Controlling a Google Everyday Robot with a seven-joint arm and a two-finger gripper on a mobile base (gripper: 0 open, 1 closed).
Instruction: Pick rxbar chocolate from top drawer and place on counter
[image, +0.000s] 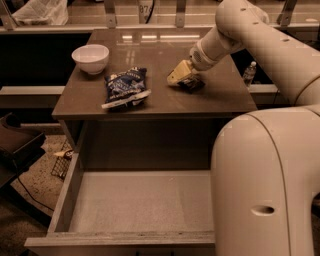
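**Camera view.** The table, a glossy grey-brown top that mirrors lights along its far edge, fills the upper middle of the frame. The snack bar, flat and dark-wrapped, lies on the table in its right half, about midway between front and rear edges. The end effector, pale yellow, sits low over the table at the left end of the snack bar and overlaps it from above. It appears to touch the bar, but whether it is spread, pressed together or pinching the bar cannot be told from this angle. The arm, cream-coloured, reaches in from the upper right and bends down to the end effector. A blue-and-white crinkled bag lies left of the snack bar, well apart from it, towards the table's front edge. A white bowl stands upright near the table's left rear corner, behind the bag and apart from it. Below the table, the drawer stands pulled out towards the camera, its light grey bottom and low left wall in plain sight. The robot's rounded body covers the drawer's right part. A small bottle stands beyond the table's right edge, and a crumpled clear plastic bag lies on the ledge behind at upper left
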